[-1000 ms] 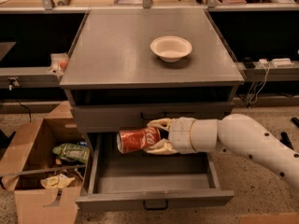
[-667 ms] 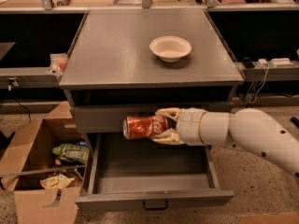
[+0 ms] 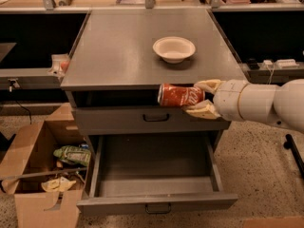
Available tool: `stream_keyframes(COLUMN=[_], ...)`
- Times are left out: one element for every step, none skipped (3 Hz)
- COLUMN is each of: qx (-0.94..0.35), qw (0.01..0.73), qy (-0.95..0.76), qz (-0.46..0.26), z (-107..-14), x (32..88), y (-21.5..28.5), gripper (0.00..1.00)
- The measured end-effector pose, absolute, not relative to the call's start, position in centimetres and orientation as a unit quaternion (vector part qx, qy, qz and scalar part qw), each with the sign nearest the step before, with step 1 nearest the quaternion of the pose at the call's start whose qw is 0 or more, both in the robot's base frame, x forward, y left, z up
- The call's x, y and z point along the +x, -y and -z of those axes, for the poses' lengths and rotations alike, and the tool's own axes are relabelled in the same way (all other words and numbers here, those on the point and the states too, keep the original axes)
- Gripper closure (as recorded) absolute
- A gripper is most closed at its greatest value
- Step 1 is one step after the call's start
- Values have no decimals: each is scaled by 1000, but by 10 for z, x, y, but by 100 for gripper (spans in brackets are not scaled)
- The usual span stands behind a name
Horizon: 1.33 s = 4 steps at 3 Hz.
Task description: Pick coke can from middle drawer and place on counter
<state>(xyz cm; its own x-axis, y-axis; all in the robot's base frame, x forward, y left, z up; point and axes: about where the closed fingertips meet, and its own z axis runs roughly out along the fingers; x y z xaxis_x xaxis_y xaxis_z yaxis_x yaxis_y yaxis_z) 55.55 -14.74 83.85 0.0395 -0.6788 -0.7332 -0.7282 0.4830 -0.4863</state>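
My gripper [image 3: 203, 98] is shut on the coke can [image 3: 179, 95], a red can with white script, held on its side. The can hangs in front of the counter's front edge, at the height of the gap under the top, right of centre. The white arm comes in from the right. The counter [image 3: 118, 51] is a broad grey metal top. The middle drawer [image 3: 154, 175] is pulled open below, its dark floor bare.
A white bowl [image 3: 174, 48] stands on the counter's back right. A closed drawer front with a black handle [image 3: 156, 118] sits above the open drawer. A cardboard box [image 3: 45, 175] with trash stands on the floor at the left. Tan benches run behind.
The gripper has lifted the coke can up out of the open drawer and to the right, from drawer height to the level of the counter's front edge.
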Motion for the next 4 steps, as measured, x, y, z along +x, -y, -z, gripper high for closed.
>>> stream_keyframes(qx=[-507,-500,-484,-466], qw=[509,494,476,458], qy=[-695,-712,-734,-757], qz=[-22,-7,9,5], z=[-840,-849,-859,-858], x=[558,572,597,624], y=[149,159,177,191], gripper=[100,100,100,100])
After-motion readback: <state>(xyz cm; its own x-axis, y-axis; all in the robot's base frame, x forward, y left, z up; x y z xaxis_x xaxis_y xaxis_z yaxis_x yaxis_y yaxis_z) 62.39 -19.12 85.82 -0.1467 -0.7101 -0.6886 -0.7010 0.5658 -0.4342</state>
